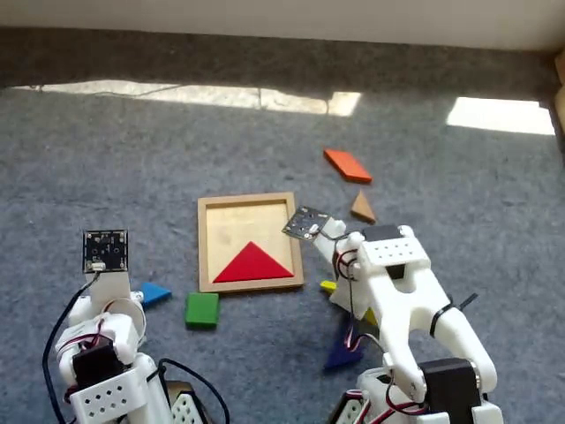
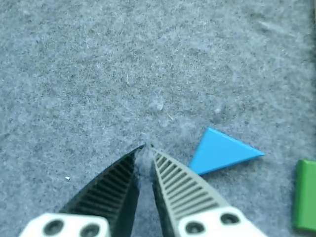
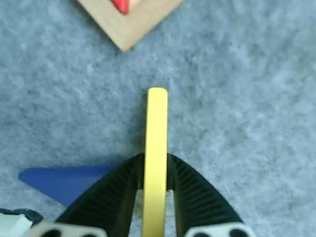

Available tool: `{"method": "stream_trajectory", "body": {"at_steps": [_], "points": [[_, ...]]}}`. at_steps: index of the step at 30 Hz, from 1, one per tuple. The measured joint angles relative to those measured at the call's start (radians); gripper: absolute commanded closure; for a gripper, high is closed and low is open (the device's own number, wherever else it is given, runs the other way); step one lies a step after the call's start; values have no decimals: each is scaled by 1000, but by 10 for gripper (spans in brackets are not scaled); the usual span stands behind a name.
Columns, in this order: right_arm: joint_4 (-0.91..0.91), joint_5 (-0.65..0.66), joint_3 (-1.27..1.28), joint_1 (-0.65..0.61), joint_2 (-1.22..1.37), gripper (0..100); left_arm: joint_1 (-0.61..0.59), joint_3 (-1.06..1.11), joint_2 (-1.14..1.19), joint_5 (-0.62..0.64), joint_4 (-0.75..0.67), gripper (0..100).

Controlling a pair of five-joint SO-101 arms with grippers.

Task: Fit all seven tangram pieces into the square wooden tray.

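Both right fingers clamp yellow piece.

a grey felt-like cover lies over the whole bench. a long streak of sunlight crosses it from 10 to 12 o'clock, and a shorter bright patch sits at 2 o'clock. a pale wall strip runs along 12 o'clock. a tan edge shows just beyond the patch.
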Motion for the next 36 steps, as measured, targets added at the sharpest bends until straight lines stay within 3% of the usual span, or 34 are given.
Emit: {"method": "stream_trajectory", "body": {"at_steps": [8, 13, 17, 27, 36], "points": [[20, 5, -69, 60, 0, 994, 0, 0, 0, 0, 0, 993], [164, -9, -250, 60, 5, 994, 0, 0, 0, 0, 0, 993], [242, -149, -450, 40, 37, 994, 0, 0, 0, 0, 0, 993], [298, -499, -807, -176, 327, 994, 0, 0, 0, 0, 0, 993], [304, -692, -1079, -255, 612, 994, 0, 0, 0, 0, 0, 993]]}}
